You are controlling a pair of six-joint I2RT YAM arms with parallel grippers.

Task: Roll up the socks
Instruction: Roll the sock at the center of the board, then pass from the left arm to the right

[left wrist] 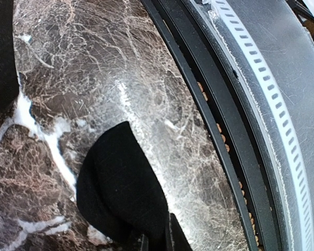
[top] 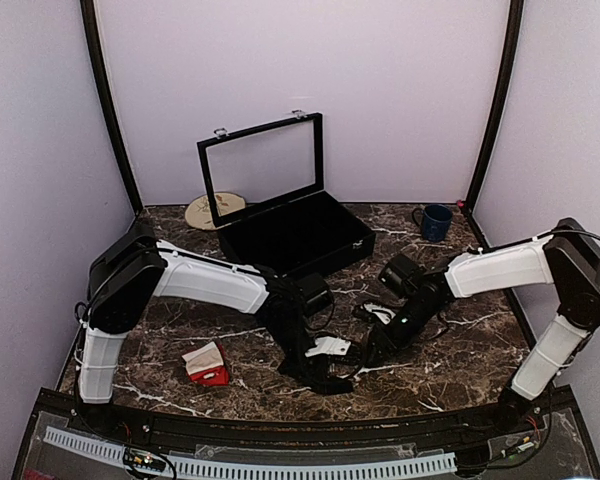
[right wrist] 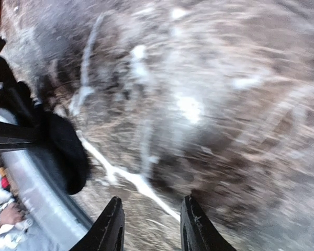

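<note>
A folded red sock with a cream-white cuff (top: 208,365) lies on the marble table at the front left, apart from both grippers. My left gripper (top: 318,372) is low near the front middle, shut on a soft black cloth (left wrist: 120,188) that drapes onto the table; its fingertips (left wrist: 174,238) show only at the bottom edge. A white patch (top: 330,347) lies beside this cloth. My right gripper (right wrist: 152,222) is open and empty just above the marble, right of the black cloth (right wrist: 68,151). It also shows in the top view (top: 375,348). The right wrist view is motion-blurred.
An open black case with a raised glass lid (top: 290,235) stands at the back middle. A blue mug (top: 435,222) is at the back right, a round tan disc (top: 215,210) at the back left. The black and white front rail (left wrist: 261,115) borders the table's near edge.
</note>
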